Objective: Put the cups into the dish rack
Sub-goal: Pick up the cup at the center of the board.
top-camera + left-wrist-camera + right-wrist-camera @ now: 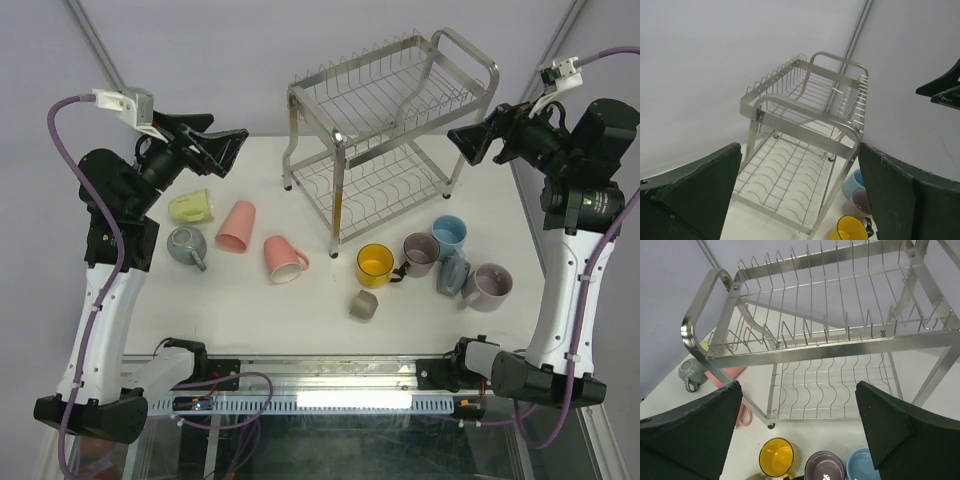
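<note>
The steel dish rack (338, 180) stands empty at the back of the white table. Several cups lie or stand in front of it: pale green (190, 206), grey-blue (186, 245) and two pink ones (236, 226) on the left; yellow (374, 265), mauve (420, 254), light blue (448, 236) and a small grey-beige one (363, 305) on the right. My left gripper (225, 150) hovers open, high at the rack's left. My right gripper (465, 140) hovers open at the rack's right. Both wrist views look down on the rack (805, 131) (840, 352) with nothing between the fingers.
Another grey-blue cup (452, 273) and a second mauve cup (487, 287) stand at the right, near the right arm's column. Grey walls close off the table behind and to the sides. The arm bases sit along the near edge.
</note>
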Tool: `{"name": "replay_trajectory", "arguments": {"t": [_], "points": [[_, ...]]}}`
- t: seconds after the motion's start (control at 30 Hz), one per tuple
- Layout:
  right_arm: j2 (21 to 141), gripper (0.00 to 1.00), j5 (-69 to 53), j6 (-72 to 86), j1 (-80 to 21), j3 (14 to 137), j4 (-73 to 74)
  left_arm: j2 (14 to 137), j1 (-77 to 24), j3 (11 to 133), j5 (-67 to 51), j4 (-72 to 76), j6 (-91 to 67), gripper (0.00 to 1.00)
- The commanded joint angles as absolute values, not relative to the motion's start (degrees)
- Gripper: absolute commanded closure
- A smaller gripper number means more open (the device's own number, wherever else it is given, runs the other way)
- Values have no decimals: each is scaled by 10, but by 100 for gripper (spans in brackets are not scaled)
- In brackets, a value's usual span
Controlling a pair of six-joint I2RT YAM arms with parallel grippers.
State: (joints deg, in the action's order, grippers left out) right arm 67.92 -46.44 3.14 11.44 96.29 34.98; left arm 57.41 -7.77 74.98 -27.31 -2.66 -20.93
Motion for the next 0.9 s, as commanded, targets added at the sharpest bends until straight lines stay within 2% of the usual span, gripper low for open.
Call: {"name": "replay_trajectory", "arguments": {"t": [0.0, 0.17, 0.37, 0.63, 0.87], "points": [[680, 1, -398, 31, 99, 961, 370, 564, -71, 742, -243, -54, -197, 1], [664, 1, -351, 26, 81, 948, 394, 550, -67, 734, -194, -98, -200, 1], [593, 1, -304, 23, 62, 873, 370, 522, -57, 731, -142, -149, -194, 1], [471, 1, -329, -42, 46, 743, 372, 484, -48, 707, -79, -205, -211, 1], [379, 0, -347, -128, 40, 625, 376, 441, -44, 609, -74, -210, -260, 1]]}}
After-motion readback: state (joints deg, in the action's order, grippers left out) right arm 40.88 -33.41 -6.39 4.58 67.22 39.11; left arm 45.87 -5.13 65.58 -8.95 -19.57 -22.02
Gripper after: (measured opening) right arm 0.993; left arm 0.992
